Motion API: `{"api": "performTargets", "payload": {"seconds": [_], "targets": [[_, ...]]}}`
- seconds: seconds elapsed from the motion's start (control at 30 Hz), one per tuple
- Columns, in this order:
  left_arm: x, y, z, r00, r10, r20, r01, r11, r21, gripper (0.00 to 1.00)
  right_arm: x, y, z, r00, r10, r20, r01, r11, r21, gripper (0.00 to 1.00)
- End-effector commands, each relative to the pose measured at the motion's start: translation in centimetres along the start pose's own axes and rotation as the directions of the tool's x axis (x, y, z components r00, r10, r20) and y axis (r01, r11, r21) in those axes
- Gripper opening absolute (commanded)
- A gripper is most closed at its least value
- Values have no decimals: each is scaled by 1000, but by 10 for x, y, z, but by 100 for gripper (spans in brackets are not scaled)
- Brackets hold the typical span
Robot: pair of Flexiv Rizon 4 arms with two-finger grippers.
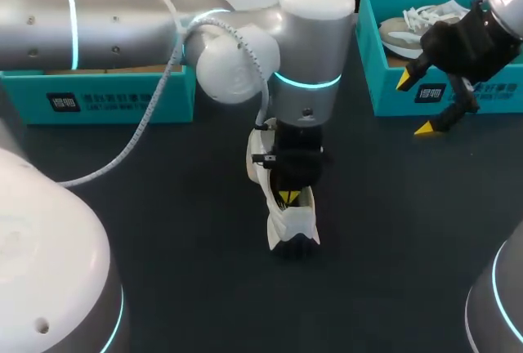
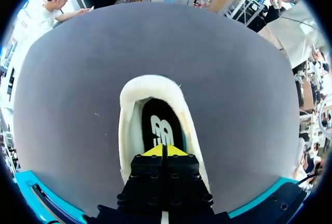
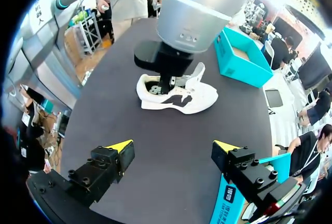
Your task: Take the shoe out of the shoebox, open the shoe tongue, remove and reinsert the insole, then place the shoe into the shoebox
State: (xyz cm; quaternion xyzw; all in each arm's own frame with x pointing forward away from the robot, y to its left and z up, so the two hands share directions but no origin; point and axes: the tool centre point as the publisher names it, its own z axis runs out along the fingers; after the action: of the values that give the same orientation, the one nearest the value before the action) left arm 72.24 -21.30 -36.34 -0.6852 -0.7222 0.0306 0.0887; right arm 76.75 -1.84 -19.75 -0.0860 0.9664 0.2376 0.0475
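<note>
A white shoe (image 1: 291, 224) with a dark side logo stands on the dark table at the centre, seen on its side ahead of my right gripper as shoe (image 3: 192, 97). My left gripper (image 1: 287, 198) points straight down into its opening, shut, with the yellow tips together. In the left wrist view the shut left gripper (image 2: 163, 150) sits just over the black insole (image 2: 155, 123), inside the white padded collar (image 2: 150, 85); whether it pinches the insole is hidden. My right gripper (image 1: 415, 105) hangs open at the front wall of the right shoebox (image 1: 384, 91), and the right gripper (image 3: 174, 146) holds nothing.
The right teal shoebox holds another pale shoe (image 1: 413, 26). A second teal shoebox (image 1: 98, 98) stands at the back left, behind my left arm (image 1: 122, 26). A white cable (image 1: 139, 136) from that arm droops toward the table.
</note>
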Motion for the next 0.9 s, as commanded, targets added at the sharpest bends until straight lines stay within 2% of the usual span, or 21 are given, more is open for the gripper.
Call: {"api": "performTargets", "payload": {"seconds": [0.03,0.2,0.4,0.67,0.9], "targets": [[5,-5,10,1000,11,20,-11,1000,4,0,-1,0,0,1000,1,-1,-1,1000,2,100],[2,-11,21,999,35,17,-36,999,30,0,-1,0,0,1000,1,-1,-1,1000,2,100],[2,-11,38,999,44,-1,-44,999,18,0,-1,0,0,1000,1,-1,-1,1000,2,100],[-8,-6,59,995,-17,102,20,999,-27,0,-1,0,0,1000,1,-1,-1,1000,2,100],[-21,-4,61,974,-64,217,70,997,-20,0,-1,0,0,1000,1,-1,-1,1000,2,100]]}}
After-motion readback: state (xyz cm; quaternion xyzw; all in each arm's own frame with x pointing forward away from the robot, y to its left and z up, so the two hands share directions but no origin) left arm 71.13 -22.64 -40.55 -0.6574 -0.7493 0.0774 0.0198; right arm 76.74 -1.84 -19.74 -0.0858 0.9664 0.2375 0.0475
